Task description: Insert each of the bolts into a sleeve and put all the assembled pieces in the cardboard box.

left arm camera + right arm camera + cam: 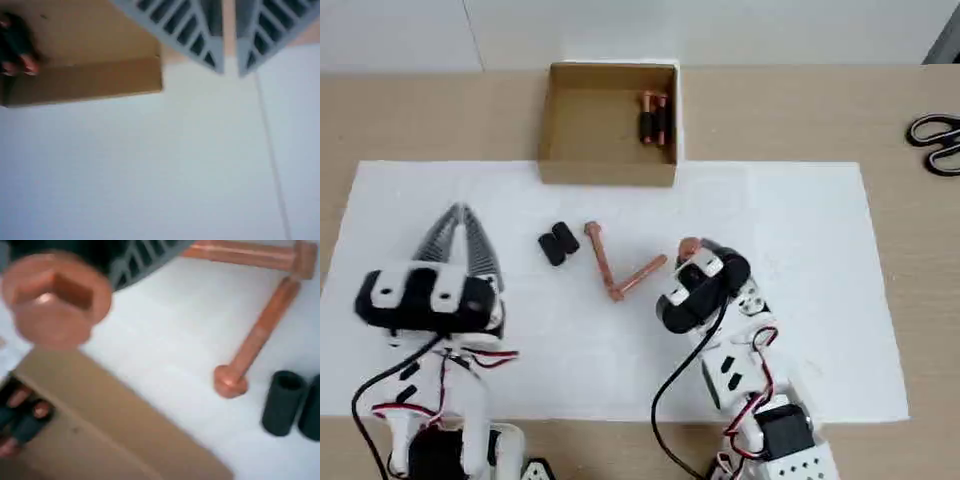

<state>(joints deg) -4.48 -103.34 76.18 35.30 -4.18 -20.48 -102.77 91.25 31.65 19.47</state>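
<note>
Gripping with the right gripper [694, 256]: fingers closed on a copper-coloured, plastic-looking bolt with a round, hex-socketed head [55, 297], held above the white paper sheet [820, 300] just right of the loose parts. Resting with the left gripper [460, 225] over the sheet's left side, grey ribbed fingers [190, 30] drawn nearly together, only a slit between the tips, nothing in them.

Counting as done: what look like two assembled pieces, copper bolts in black sleeves [653, 118], lying side by side against the right wall of the shallow brown cardboard box [610, 170] at the far edge of the sheet.

Counting as left: two bare copper bolts [597, 255] lying on the sheet in a V, ends touching, between the arms; two short black cylindrical sleeves [558, 243] side by side just left of them, well apart from the box.

Judging the job roughly at its midpoint: held bolt already in a sleeve, none of the loose parts joined, two loose sleeves for two loose bolts. Likely next: bringing held bolt and its sleeve to the box.

Off at the far right on the bare wooden table [920, 100], a pair of black-handled scissors [935, 140], no part in this
</note>
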